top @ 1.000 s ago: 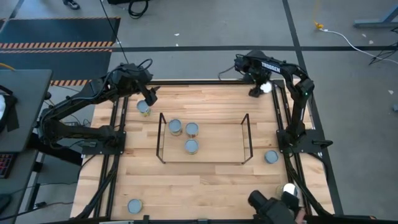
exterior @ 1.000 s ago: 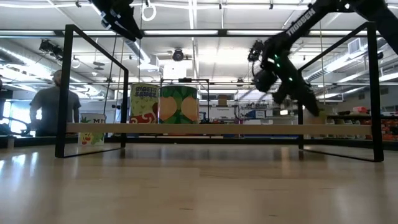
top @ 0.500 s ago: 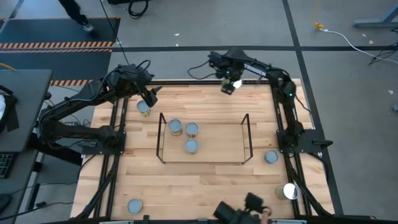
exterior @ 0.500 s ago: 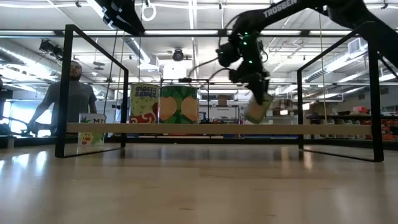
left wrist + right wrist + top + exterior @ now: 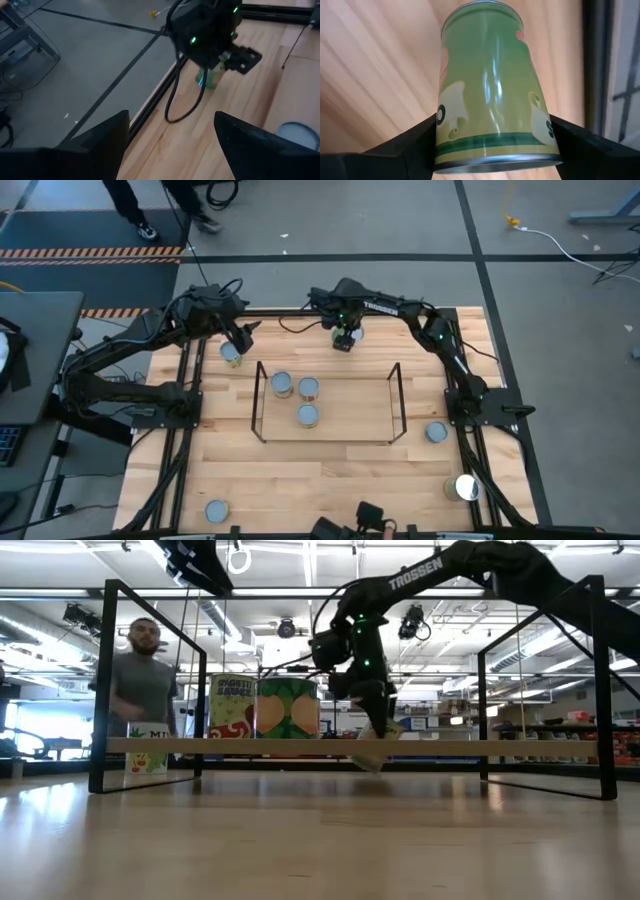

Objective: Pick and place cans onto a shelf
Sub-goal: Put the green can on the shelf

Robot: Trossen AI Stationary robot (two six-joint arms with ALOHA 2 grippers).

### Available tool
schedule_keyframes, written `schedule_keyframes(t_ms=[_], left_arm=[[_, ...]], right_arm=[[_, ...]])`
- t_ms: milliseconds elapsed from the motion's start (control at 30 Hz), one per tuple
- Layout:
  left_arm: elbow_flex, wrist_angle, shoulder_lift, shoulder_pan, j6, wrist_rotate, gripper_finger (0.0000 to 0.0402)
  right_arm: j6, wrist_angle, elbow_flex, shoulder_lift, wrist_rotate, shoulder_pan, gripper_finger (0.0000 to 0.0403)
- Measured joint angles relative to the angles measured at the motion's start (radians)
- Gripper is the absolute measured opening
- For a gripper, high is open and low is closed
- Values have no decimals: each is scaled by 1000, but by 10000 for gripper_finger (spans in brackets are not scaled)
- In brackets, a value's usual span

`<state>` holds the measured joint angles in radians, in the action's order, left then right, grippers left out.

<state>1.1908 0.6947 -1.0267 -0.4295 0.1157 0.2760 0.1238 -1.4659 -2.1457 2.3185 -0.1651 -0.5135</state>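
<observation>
My right gripper (image 5: 346, 340) is shut on a green-labelled can (image 5: 492, 90) over the far middle of the table, behind the shelf (image 5: 330, 441); in the low view the can (image 5: 371, 750) hangs tilted under it. My left gripper (image 5: 243, 336) is open and empty, its fingers wide apart in the left wrist view (image 5: 172, 120), held well higher than a can (image 5: 232, 353) that stands on its base at the far left. Three cans (image 5: 282, 384) (image 5: 308, 387) (image 5: 308, 415) stand inside the shelf's left half. My right gripper pinches the can's curved sides (image 5: 445, 131) between its two fingers (image 5: 405, 145), near the can's end that faces the wrist. The fingers slant down from above and lie across the can. The can hangs tilted, its free end (image 5: 482, 7) low over the wood; whether it touches, I cannot tell.
Loose cans stand at the right edge (image 5: 436, 432), the near right corner (image 5: 465, 487) and the near left (image 5: 216, 511). The shelf's right half is bare wood. The black outer frame (image 5: 110, 690) rings the table. A person (image 5: 143, 680) stands beyond the far edge.
My right gripper has carried the can from the far right corner along the far edge toward the table's left, to behind the shelf's middle, and has come down; the can hangs lower and more tilted. A person has walked along behind the table.
</observation>
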Motion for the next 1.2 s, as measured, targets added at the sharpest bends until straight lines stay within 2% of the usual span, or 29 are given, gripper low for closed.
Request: schedule_keyframes(t_ms=[333, 433, 667, 1000, 1200], left_arm=[[0, -3, 1, 3, -25, 1, 295], [0, 12, 1, 3, -26, 0, 295], [0, 60, -15, -1, -48, 1, 295], [0, 78, -19, -6, -50, 1, 295], [0, 54, -19, -6, -17, 1, 295]], right_arm=[[16, 13, 1, -13, 53, 6, 328], [59, -74, 1, -15, 71, 9, 329], [116, -102, 5, -15, 49, 24, 336], [145, 20, 18, -13, 39, 24, 373], [141, -40, 19, -75, 29, 23, 371]])
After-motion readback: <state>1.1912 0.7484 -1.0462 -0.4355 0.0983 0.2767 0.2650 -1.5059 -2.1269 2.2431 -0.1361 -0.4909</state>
